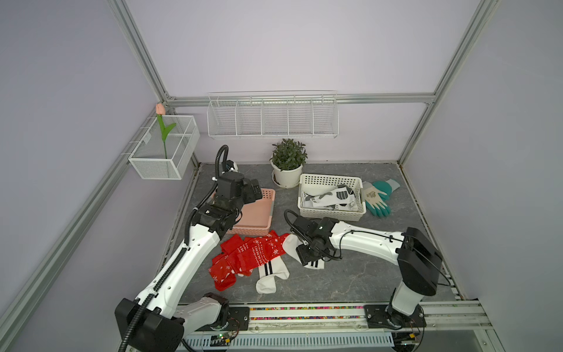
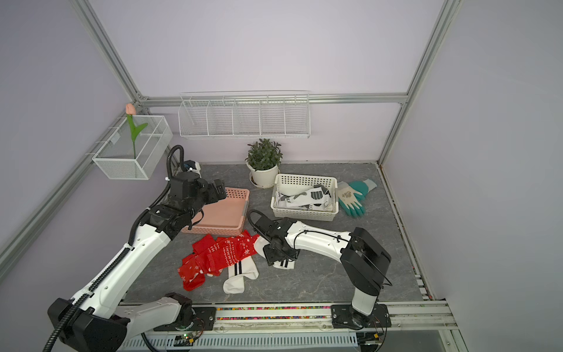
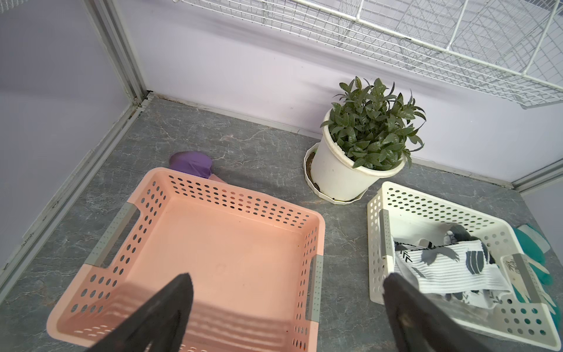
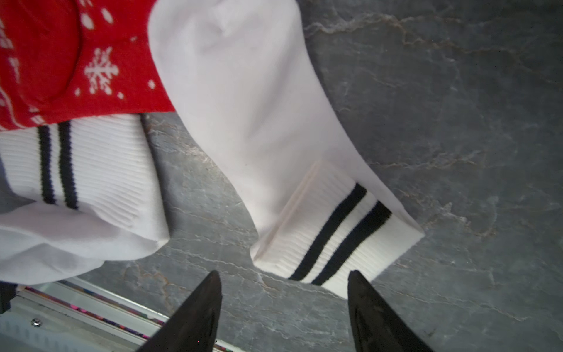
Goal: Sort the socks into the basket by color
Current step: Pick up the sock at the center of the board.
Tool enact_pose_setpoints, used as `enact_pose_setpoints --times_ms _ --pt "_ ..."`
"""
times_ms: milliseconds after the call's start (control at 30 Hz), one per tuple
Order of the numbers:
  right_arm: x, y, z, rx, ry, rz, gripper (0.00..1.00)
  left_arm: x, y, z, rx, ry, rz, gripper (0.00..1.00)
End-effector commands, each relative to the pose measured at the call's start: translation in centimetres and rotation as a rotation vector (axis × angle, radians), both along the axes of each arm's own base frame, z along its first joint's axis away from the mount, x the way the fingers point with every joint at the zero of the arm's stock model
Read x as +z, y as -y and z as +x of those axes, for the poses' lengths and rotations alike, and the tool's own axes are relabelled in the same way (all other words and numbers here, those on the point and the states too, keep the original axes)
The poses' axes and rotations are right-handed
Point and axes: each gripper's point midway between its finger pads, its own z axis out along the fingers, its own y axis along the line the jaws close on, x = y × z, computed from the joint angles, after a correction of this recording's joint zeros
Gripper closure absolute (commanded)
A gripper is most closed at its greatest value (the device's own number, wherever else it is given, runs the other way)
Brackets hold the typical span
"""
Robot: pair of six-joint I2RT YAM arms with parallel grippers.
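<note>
Hovering low over the grey table (image 1: 365,274), the right gripper (image 4: 284,274) has its two dark fingers spread apart with nothing between them. The ribbed cuff of a white sock with two black stripes (image 4: 274,137) lies just in front of the tips. The gripper looks lined up to pinch that free end, since the sock's toe lies against the red snowflake socks (image 1: 253,256). A second white striped sock (image 4: 91,170) lies just to the left, partly under the red ones.

The right arm reaches leftward from its base at the near right, wrist bent down towards the pile at near centre.

To the far right stands a white basket (image 1: 332,179) holding white socks with black and grey patterns (image 1: 335,196), probably where this sock belongs.

The left gripper (image 3: 288,277), fingers wide apart and empty, is poised over a pink basket (image 3: 243,195) at the far left with no socks in it, likely meant for the red ones. The left arm stretches from the near left towards the far wall.
</note>
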Motion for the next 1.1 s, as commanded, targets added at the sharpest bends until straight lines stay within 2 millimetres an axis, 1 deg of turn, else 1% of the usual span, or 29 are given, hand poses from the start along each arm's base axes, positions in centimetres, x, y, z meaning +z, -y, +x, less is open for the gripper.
enact_pose_setpoints --times_ms 0,233,433,600,767,1067 --pt "-1.3 0.2 -0.4 -0.018 -0.029 -0.017 0.33 0.3 -0.2 -0.1 0.013 0.011 -0.003 0.01" --pt "-2.2 0.5 -0.6 -0.024 -0.042 -0.04 0.37 0.2 -0.2 -0.1 0.012 0.008 -0.002 0.01" --pt "-3.2 0.2 -0.9 -0.022 -0.075 -0.043 0.4 0.2 -0.2 -0.1 0.012 0.008 0.0 0.01" --pt "-4.0 0.3 -0.8 -0.019 -0.083 -0.059 0.41 0.2 -0.3 -0.1 0.016 0.007 0.002 0.01" --pt "-4.4 0.8 -0.5 -0.032 -0.089 -0.074 0.42 0.3 -0.3 -0.1 0.013 0.01 0.0 0.01" --pt "-5.5 2.0 -0.4 -0.043 -0.114 -0.097 0.56 0.5 -0.3 -0.2 0.014 0.014 -0.001 0.01"
